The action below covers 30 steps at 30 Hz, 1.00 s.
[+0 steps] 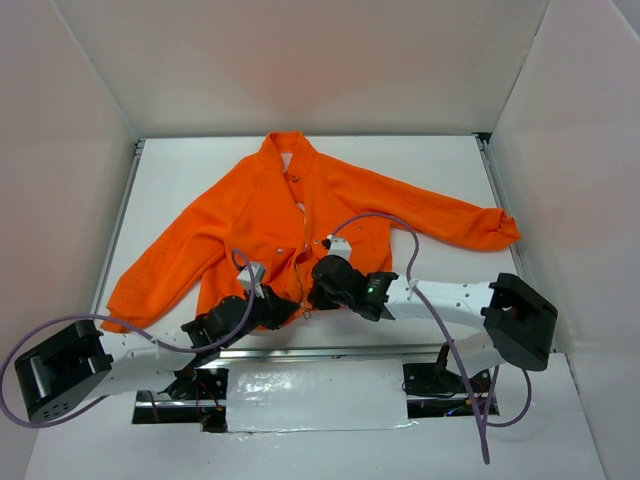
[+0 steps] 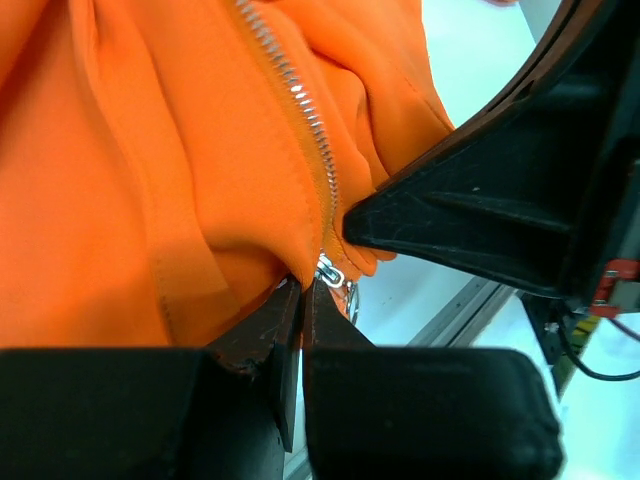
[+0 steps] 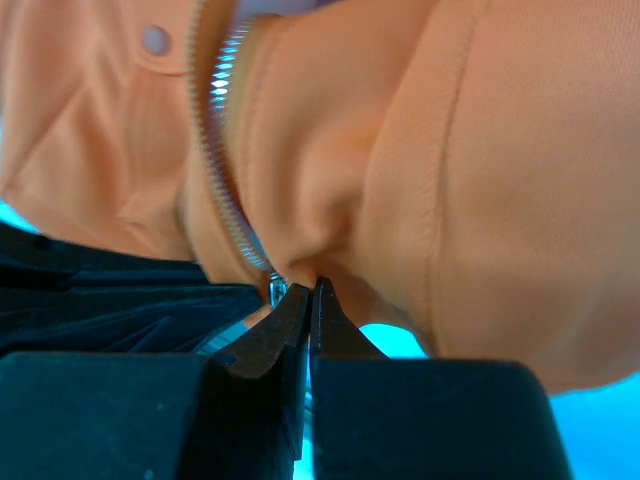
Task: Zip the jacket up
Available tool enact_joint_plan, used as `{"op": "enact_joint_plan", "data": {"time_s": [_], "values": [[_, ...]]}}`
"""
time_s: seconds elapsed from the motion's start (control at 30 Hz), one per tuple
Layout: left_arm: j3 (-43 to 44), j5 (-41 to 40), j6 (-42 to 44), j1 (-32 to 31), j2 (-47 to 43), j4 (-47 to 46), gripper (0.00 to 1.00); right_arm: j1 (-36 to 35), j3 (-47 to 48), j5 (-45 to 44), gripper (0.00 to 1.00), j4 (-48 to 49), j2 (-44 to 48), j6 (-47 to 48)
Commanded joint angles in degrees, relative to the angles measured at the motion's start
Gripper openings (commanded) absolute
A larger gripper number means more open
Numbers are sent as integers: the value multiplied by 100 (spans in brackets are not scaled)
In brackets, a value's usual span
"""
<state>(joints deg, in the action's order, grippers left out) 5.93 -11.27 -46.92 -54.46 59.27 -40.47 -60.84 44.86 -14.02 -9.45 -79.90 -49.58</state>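
The orange jacket (image 1: 335, 205) lies flat on the white table (image 1: 440, 165), collar at the far side, hem toward the arms. Its pale zipper (image 1: 303, 240) runs down the front, and its teeth show in the left wrist view (image 2: 300, 105). My left gripper (image 1: 285, 308) is shut on the hem fabric just left of the zipper's bottom end (image 2: 300, 288). The metal slider (image 2: 333, 270) sits right beside its tips. My right gripper (image 1: 318, 295) is shut on a fold of hem fabric (image 3: 312, 285) beside the slider (image 3: 277, 290). The two grippers nearly touch.
White walls enclose the table on three sides. A metal rail (image 1: 330, 352) and silver tape (image 1: 310, 395) run along the near edge. Purple cables (image 1: 400, 235) loop over the arms. The right gripper's black finger (image 2: 480, 215) crowds the left wrist view.
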Motion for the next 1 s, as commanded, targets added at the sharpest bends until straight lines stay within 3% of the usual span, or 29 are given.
{"op": "enact_joint_plan", "data": {"time_s": [0.0,0.17,0.33,0.6,0.77,0.8,0.97], "values": [[-320,29,-353,-21,312,-821,0,99,-21,-460,0,199,-174,-227],[-268,-261,-459,-30,717,-998,0,116,268,-847,0,-346,-614,-578],[-119,-587,-810,-21,1359,-1068,0,213,313,-751,0,-294,-1098,-780],[-110,-517,-872,-21,1887,-1429,0,222,-21,-488,5,145,-853,-746],[-128,-464,-854,-21,2203,-1814,0,213,-118,99,17,592,-843,-412],[-128,-438,-863,-30,2343,-1876,0,213,-240,232,26,707,-808,-342],[-40,-280,-854,-21,2634,-2176,0,213,-557,620,45,1288,-545,-254]]}}
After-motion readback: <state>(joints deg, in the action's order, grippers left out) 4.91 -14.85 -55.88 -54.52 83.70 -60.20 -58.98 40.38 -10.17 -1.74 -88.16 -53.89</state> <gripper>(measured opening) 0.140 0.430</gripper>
